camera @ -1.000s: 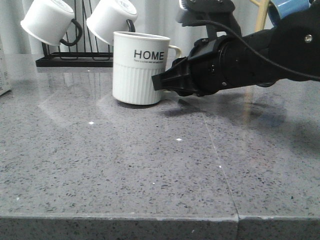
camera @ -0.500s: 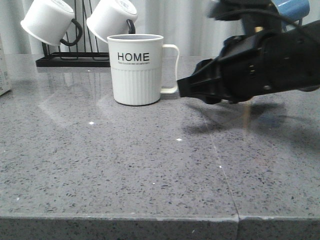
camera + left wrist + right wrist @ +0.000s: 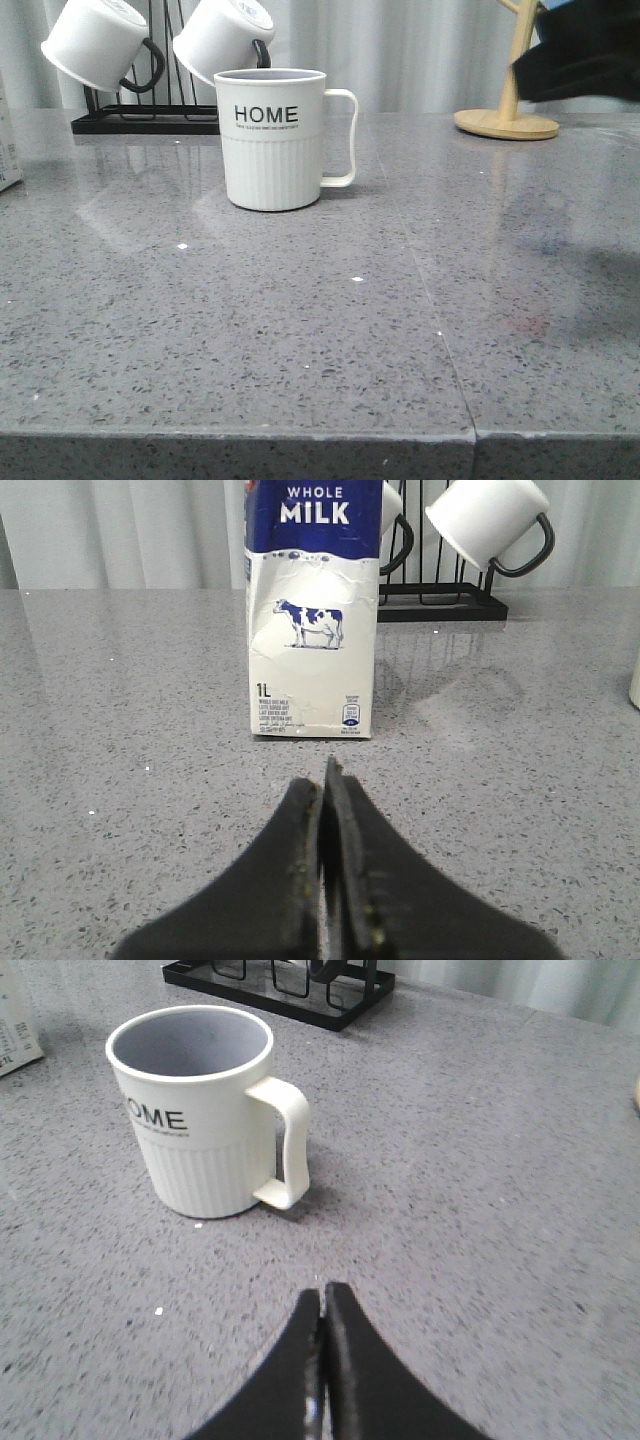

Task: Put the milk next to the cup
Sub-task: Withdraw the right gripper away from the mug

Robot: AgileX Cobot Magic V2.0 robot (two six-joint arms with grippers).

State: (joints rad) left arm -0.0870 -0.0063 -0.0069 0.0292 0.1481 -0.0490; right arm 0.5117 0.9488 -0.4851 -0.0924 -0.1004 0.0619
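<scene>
1. Milk (image 3: 313,610) stands upright on the grey counter (image 3: 300,330) at its left side, well apart from the cup (image 3: 272,138); in the front view only a sliver of the carton shows at the left edge

2. Left gripper (image 3: 323,780) faces the carton from near by, pads pressed together, nothing held; right gripper (image 3: 323,1305) is likewise pinched closed and empty, pointing at the cup's handle side

3. Judging by its straight walls, the carton looks stiff yet dentable, possibly heavy if full, top-heavy when tilted; a squeeze across the flat faces around mid-height seems safest; the jaws must first spread wide

4. Readable print: "WHOLE MILK" on the blue band, a cow picture, "1L" lower down; the cup reads "HOME"; smaller text is illegible
</scene>
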